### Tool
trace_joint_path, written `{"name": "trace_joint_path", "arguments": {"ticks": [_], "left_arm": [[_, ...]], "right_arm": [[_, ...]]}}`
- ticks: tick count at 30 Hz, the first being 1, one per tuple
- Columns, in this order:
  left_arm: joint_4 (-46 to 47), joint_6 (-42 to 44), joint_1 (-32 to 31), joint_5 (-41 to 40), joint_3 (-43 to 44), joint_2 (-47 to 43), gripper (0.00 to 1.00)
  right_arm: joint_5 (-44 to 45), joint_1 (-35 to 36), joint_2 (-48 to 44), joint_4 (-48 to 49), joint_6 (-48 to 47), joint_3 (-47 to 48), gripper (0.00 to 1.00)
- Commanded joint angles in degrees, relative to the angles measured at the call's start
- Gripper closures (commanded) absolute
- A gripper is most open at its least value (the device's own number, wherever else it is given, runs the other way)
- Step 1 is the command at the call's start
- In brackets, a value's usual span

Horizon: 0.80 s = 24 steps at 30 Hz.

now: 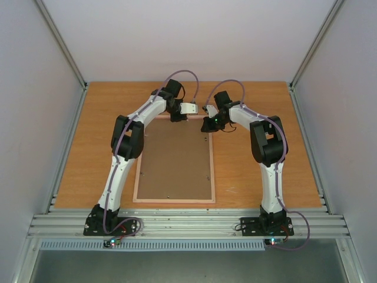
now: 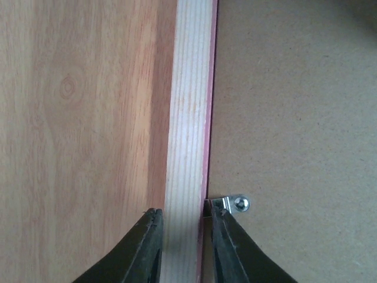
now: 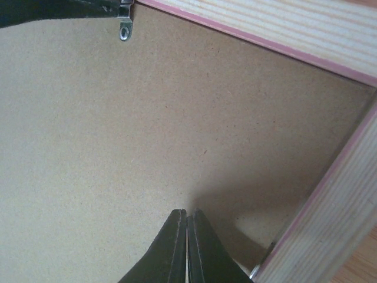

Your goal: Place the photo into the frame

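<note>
Top view — left arm (image 1: pixel 122 154) hides pt of left rail of the frame (image 1: pixel 174 201); clips (image 1: pixel 207 177) too small to ID.

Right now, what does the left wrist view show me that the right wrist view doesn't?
Left wrist only: the left gripper with one finger on each side of the frame rail. I cannot tell whether it is clamping the rail. Right wrist only: the right gripper, shut and empty, aimed at the backing board near a corner of the frame. Both: the rail, the board, and a metal clip at the board's edge.
</note>
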Motion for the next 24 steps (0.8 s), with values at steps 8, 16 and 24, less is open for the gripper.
{"name": "trace_joint_path", "arguments": {"ticks": [8, 16, 24], "left_arm": [[-8.42, 8.71, -0.47, -1.05, -1.54, 4.22, 0.83], [-1.85, 1.69, -0.49, -0.65, -4.32, -1.12, 0.71], [6.29, -7.15, 0.06, 2.55, -12.51, -12.52, 0.46]], "right_arm": [[5.79, -0.29, 4.02, -1.62, -0.96, 0.04, 0.94], [1.39, -0.29, 1.53, -1.64, -1.09, 0.32, 0.94], [-5.93, -0.47, -5.61, -3.11, 1.49, 3.8, 0.87]]}}
